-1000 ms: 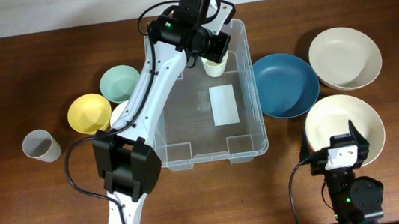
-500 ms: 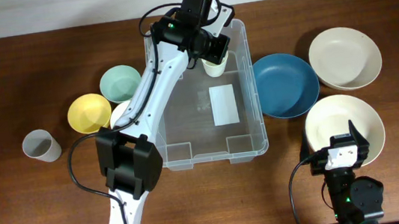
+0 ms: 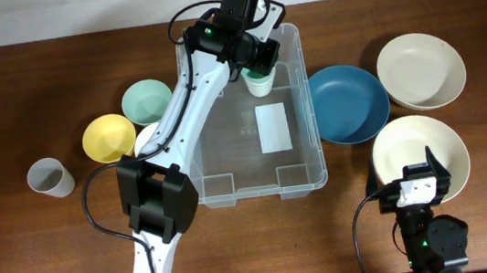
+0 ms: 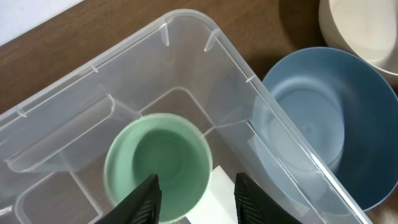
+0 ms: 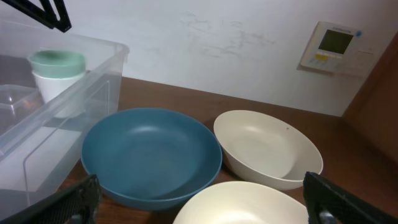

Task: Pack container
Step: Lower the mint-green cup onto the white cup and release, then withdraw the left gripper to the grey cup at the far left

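Container (image 3: 227,157): sitting mid-table. Left gripper (image 4: 196,190): hanging spread above green cup (image 4: 155,165), which is nesting on white cup (image 5: 56,87) inside. Right gripper (image 5: 205,202): resting wide. Risk: finger snagging rim, toppling stack.

Left arm (image 3: 188,115) stretched far forward from its base, wrist angled down. Left gripper (image 4: 198,198) points downward, jaws apart, nothing clamped. Right arm (image 3: 426,230) folded low at the near side. Right gripper (image 5: 200,186) roughly level, jaws spread wide, empty.
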Action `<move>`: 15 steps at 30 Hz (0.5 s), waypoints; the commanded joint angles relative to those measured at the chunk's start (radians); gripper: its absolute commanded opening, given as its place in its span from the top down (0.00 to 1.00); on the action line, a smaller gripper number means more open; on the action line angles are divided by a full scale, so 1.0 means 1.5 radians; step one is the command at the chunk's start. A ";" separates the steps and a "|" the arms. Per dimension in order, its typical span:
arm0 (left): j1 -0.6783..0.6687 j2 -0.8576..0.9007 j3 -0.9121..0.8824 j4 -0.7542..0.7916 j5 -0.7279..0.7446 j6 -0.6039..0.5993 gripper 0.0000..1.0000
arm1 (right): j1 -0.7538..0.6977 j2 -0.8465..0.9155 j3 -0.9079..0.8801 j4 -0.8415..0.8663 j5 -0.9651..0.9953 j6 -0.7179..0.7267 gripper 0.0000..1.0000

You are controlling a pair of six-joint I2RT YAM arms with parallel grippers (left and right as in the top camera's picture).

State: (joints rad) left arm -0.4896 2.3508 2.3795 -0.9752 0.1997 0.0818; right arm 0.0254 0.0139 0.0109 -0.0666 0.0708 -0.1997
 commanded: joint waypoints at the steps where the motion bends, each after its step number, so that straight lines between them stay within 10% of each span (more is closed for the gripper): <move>1: 0.006 0.006 0.034 -0.008 -0.040 -0.006 0.60 | -0.005 -0.004 -0.004 -0.004 0.011 -0.002 0.01; 15: 0.123 -0.056 0.243 -0.325 -0.127 -0.048 0.41 | -0.005 -0.004 -0.004 -0.003 0.011 -0.002 0.01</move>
State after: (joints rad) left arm -0.3359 2.3295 2.7205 -1.4277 0.0292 0.0250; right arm 0.0254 0.0139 0.0109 -0.0666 0.0708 -0.1997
